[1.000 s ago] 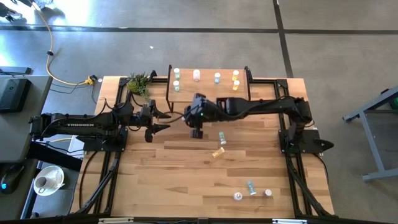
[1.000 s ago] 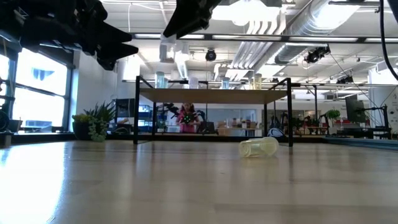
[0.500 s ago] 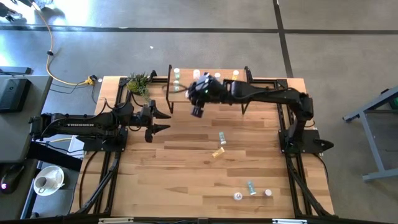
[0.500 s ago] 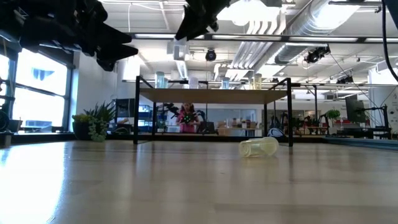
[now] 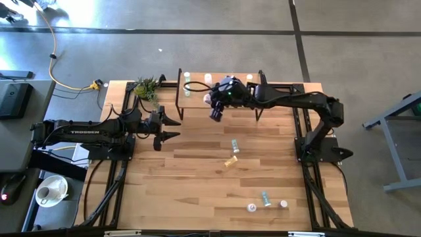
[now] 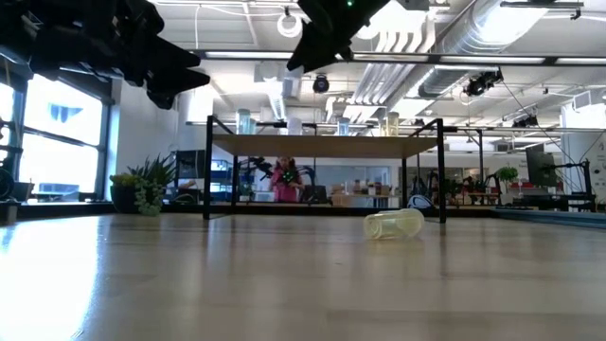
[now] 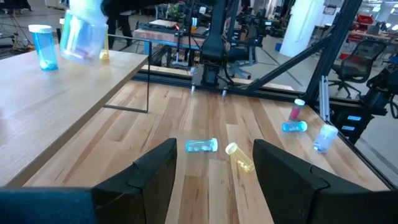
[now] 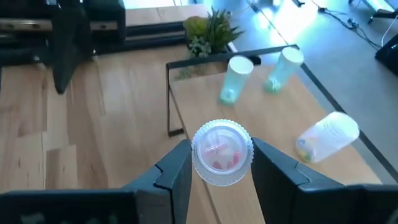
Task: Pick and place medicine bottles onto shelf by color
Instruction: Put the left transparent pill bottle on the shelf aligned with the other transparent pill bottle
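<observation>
- Far left of the overhead frame: the left arm lies stretched across the left side of the surface point(image 5: 197, 171), exactly where it was a second ago; its left pincer point(image 5: 168, 128) is spread wide and holds nothing, so it is only waiting
- Upper left of centre: a small plant point(image 5: 147, 87) sits beside the shelf point(image 5: 197, 102), whose left end carries two teal bottles point(image 8: 237, 78), upright and unmoved
- Upper centre: this is where the change is. The right arm has swung up from the middle of the surface to the shelf, and the right pincer point(image 5: 215, 112) now hangs over the shelf's front edge. Its wrist camera shows it closed on a clear bottle point(image 8: 222, 153) with pink contents, seen cap-on between the two fingers
- On the shelf a second whitish bottle point(image 8: 329, 135) sits past the teal pair, which I judge to be the matching group for the one in hand. The carry looks nearly finished; lowering and letting go are not yet done
- Centre of the frame: a light blue bottle point(image 5: 235, 145) and a yellow bottle point(image 5: 230, 160) lie on their sides on the surface, untouched
- Lower right: three more bottles point(image 5: 266, 199) lie close together near the front edge, so several picks remain after this one
- In the table-level camera the yellow bottle lies in front of the shelf, with a person visible far off in the room behind
</observation>
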Action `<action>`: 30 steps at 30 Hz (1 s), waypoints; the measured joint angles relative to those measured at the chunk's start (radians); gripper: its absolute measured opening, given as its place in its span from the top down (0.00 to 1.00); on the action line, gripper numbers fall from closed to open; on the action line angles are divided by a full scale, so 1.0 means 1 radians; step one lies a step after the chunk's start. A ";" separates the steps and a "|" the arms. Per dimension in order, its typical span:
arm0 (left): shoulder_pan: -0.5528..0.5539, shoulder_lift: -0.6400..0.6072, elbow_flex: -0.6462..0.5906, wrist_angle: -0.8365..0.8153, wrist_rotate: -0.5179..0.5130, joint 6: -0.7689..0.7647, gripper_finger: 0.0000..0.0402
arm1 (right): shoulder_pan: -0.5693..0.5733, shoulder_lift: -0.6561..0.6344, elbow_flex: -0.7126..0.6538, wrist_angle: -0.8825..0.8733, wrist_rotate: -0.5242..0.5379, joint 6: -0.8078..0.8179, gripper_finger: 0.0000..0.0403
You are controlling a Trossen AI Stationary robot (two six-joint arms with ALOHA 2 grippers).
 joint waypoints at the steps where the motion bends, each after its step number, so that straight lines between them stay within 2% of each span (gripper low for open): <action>1: 0.000 0.000 0.000 0.000 0.000 0.000 0.50 | -0.006 0.002 0.000 -0.002 0.000 0.006 0.68; 7: 0.000 0.000 0.000 0.000 0.000 0.000 0.50 | -0.086 0.010 0.000 0.009 -0.014 0.091 0.68; 14: 0.000 0.000 0.000 0.001 -0.005 0.010 0.50 | -0.162 0.019 0.000 0.092 -0.094 0.181 0.68; 20: 0.000 0.000 0.000 0.000 -0.060 0.018 0.50 | -0.176 0.042 -0.001 0.144 -0.134 0.219 0.68; 30: 0.000 0.000 0.000 0.002 -0.068 0.015 0.50 | -0.194 0.086 -0.001 0.115 -0.172 0.270 0.68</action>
